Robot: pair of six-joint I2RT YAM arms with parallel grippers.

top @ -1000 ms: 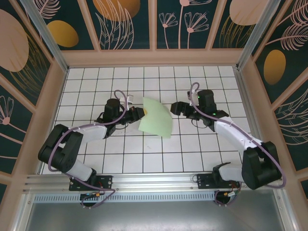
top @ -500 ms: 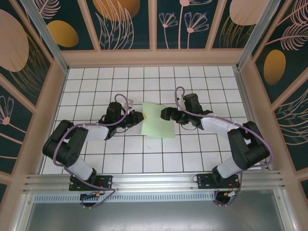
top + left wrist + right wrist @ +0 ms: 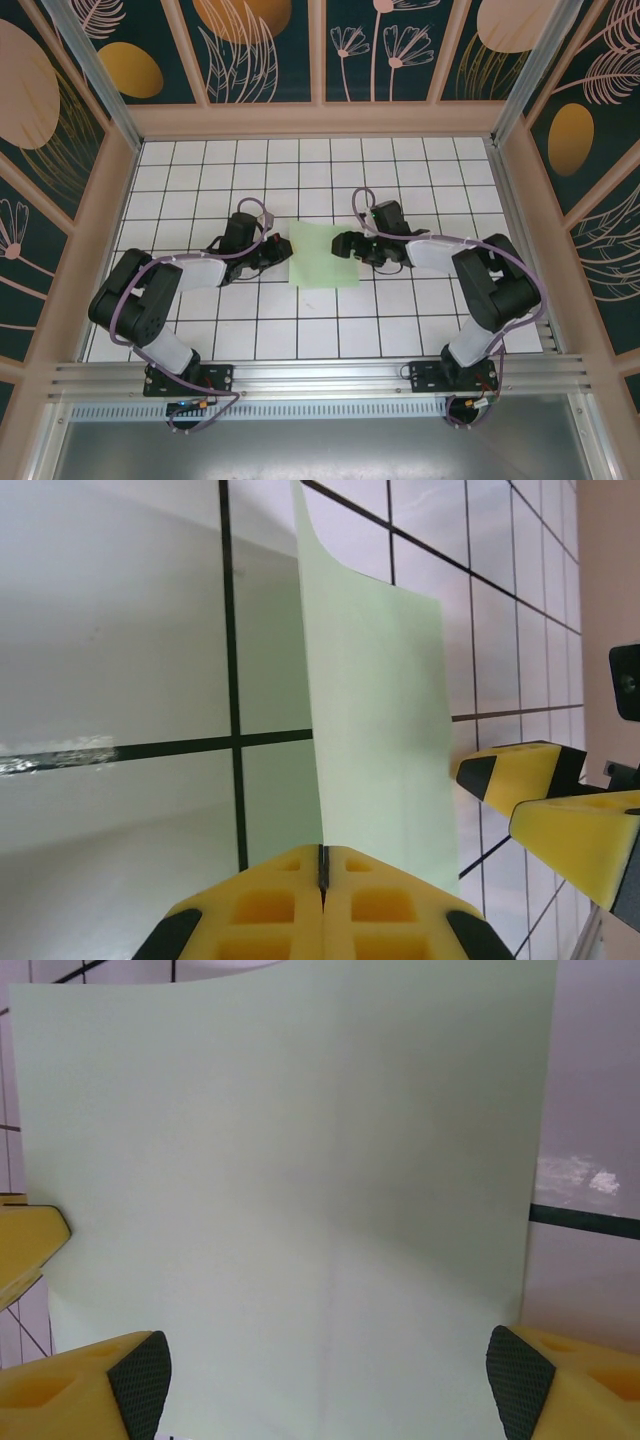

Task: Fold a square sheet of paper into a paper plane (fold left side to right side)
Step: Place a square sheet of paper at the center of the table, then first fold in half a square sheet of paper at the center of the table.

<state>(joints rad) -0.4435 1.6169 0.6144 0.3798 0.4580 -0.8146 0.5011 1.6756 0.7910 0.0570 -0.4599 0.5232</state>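
The square sheet of paper (image 3: 325, 255) has dropped flatter. The left jaws clench its left edge; the right jaws gape wide around its right edge.

The left arm (image 3: 188, 272) and right arm (image 3: 440, 251) have white shells, black joints and lilac cables (looped near the wrists); yellow fingers (image 3: 260, 910) carry black pads (image 3: 138, 1372).

The square sheet of paper (image 3: 325, 255) lies on the bench (image 3: 300, 330), between my left jaws at its nine o'clock edge and my right jaws at three o'clock.
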